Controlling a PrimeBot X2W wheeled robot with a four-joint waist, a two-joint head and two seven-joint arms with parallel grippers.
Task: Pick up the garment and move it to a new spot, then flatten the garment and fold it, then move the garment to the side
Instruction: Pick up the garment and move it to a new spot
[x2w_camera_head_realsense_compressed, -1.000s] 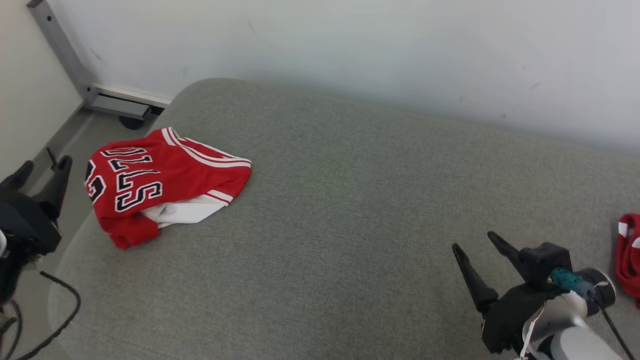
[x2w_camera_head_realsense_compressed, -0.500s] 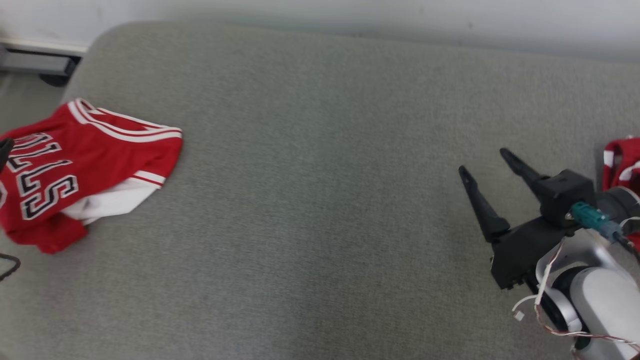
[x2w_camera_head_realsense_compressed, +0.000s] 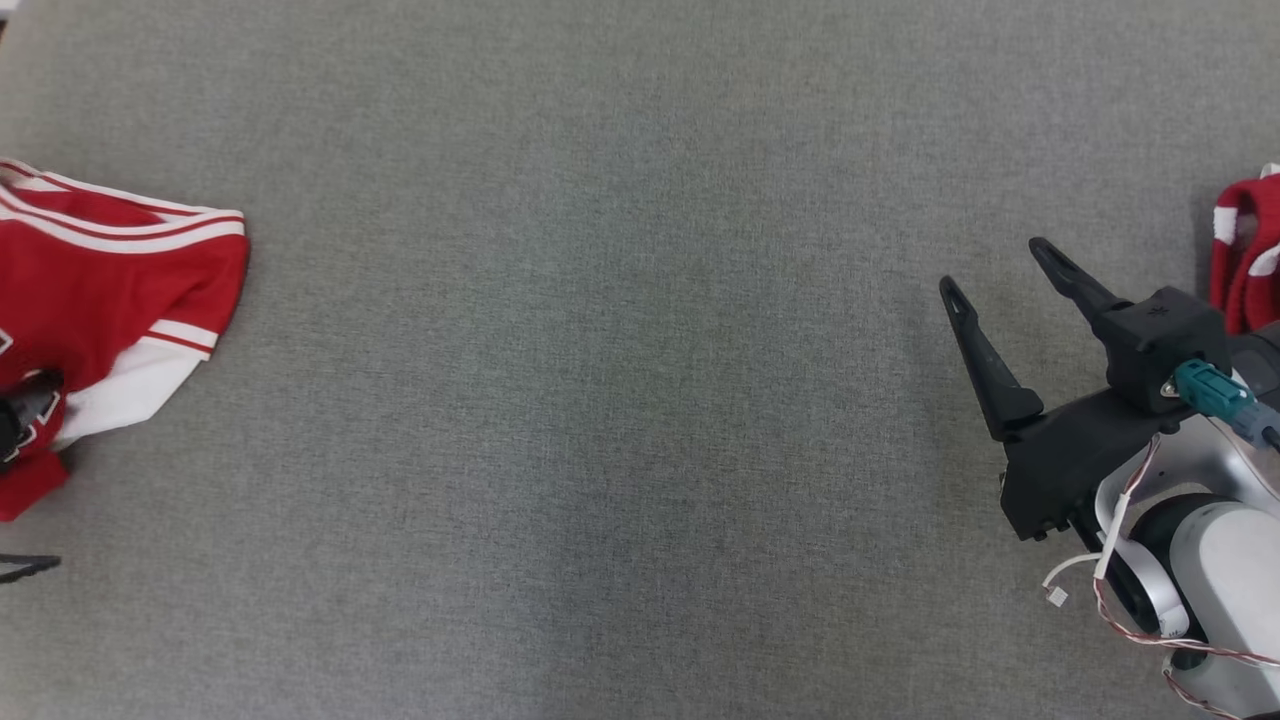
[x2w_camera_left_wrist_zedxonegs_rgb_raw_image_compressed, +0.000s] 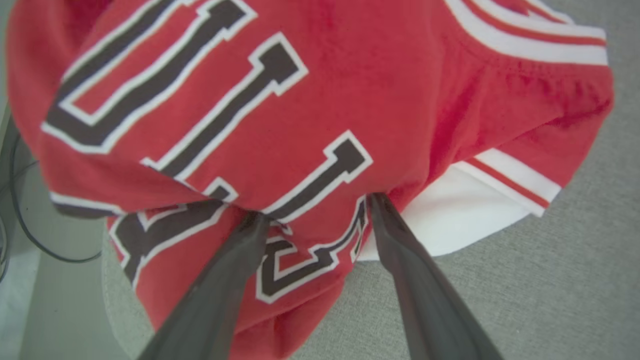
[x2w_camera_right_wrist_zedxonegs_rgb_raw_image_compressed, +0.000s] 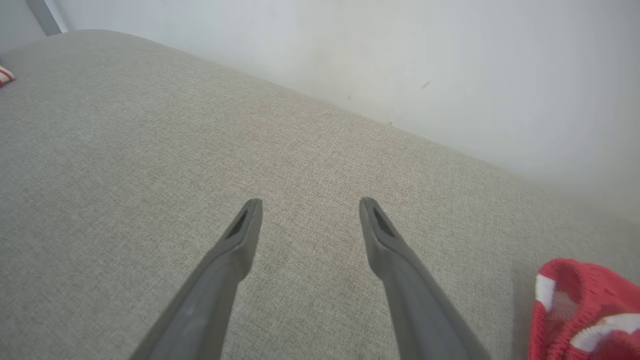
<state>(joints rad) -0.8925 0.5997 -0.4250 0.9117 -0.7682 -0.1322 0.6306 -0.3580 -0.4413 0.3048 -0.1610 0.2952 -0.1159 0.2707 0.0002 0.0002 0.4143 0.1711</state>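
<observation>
Nearest, at the lower right of the head view: the right gripper (x2w_camera_head_realsense_compressed: 990, 263), both dark fingers spread wide apart, empty, poised above the bare grey cushion (x2w_camera_head_realsense_compressed: 600, 420) and touching no cloth. Just past its upper finger, at the right edge: a second red garment (x2w_camera_head_realsense_compressed: 1245, 250) with white trim, bunched up, near the gripper yet apart from it. Along the right wrist, that same bunched cloth at the lower right corner, and plain grey fabric between the two fingers. Over at the far left edge of the head view: the red jersey (x2w_camera_head_realsense_compressed: 120, 270), crumpled on the cushion, white stripes along its hem, white lining poking out beneath, partly cut off by the frame. Along the left wrist: the left gripper (x2w_camera_left_wrist_zedxonegs_rgb_raw_image_compressed: 316, 207), fingers likewise parted wide, both tips pressed against the jersey's red cloth at the black-and-white lettering, not closed on it. Past the cushion's rounded edge in that view, a thin dark cable (x2w_camera_left_wrist_zedxonegs_rgb_raw_image_compressed: 55, 259). Farthest back, in the right wrist view: a pale wall (x2w_camera_right_wrist_zedxonegs_rgb_raw_image_compressed: 400, 60) behind the cushion.
</observation>
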